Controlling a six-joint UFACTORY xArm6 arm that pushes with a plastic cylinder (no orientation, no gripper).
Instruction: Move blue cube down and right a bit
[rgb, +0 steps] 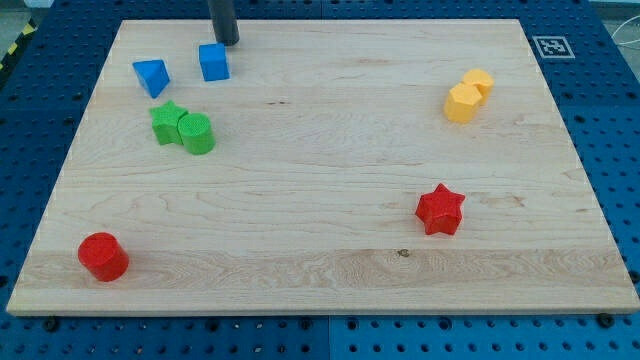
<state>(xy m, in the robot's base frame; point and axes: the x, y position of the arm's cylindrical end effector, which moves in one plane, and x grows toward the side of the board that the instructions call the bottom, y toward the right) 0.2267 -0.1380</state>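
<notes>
The blue cube sits near the view's top left of the wooden board. My tip stands just above and slightly right of the cube, very close to its upper right corner. A blue triangular block lies to the cube's left.
A green star and a green cylinder touch each other below the blue blocks. Two yellow blocks sit together at the right. A red star lies lower right, a red cylinder lower left.
</notes>
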